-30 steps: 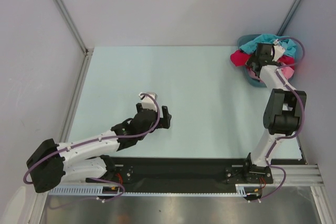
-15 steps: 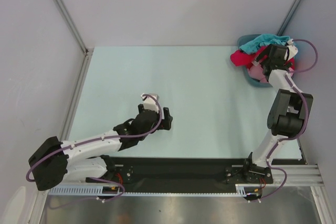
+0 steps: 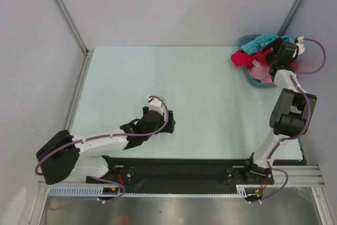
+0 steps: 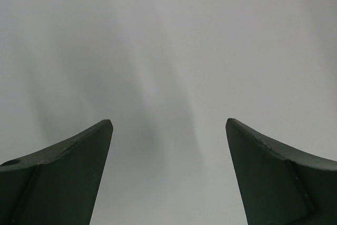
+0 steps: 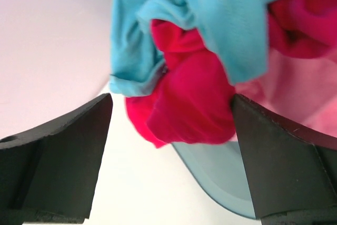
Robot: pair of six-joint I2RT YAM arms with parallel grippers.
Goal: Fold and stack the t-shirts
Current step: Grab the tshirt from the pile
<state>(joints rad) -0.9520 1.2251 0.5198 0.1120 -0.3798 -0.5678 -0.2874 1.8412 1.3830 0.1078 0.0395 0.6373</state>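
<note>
The t-shirts lie crumpled in a heap in the blue-grey basket point(image 3: 256, 82) at the table's far right: a crimson red one point(image 3: 242, 58), a teal one point(image 3: 261, 41) and a light pink one point(image 3: 258, 70). My right gripper point(image 3: 274, 59) hangs over the heap, open and empty. In the right wrist view the right gripper point(image 5: 171, 98) has its jaws wide apart on either side of a red fold point(image 5: 192, 104), with teal cloth point(image 5: 231, 14) above, pink cloth point(image 5: 295, 85) to the right and the basket rim point(image 5: 221, 183) below. My left gripper point(image 3: 169, 122) is low over the table's middle, and in the left wrist view it point(image 4: 168, 122) is open and empty.
The pale green table point(image 3: 200, 88) is walled by grey panels at the back and both sides. The red shirt spills over the basket's left rim. The basket stands close to the right wall and a slanted metal post point(image 3: 297, 3).
My right gripper has moved to the right and farther back over the basket. My left gripper has shifted a little to the right and nearer, staying open.
</note>
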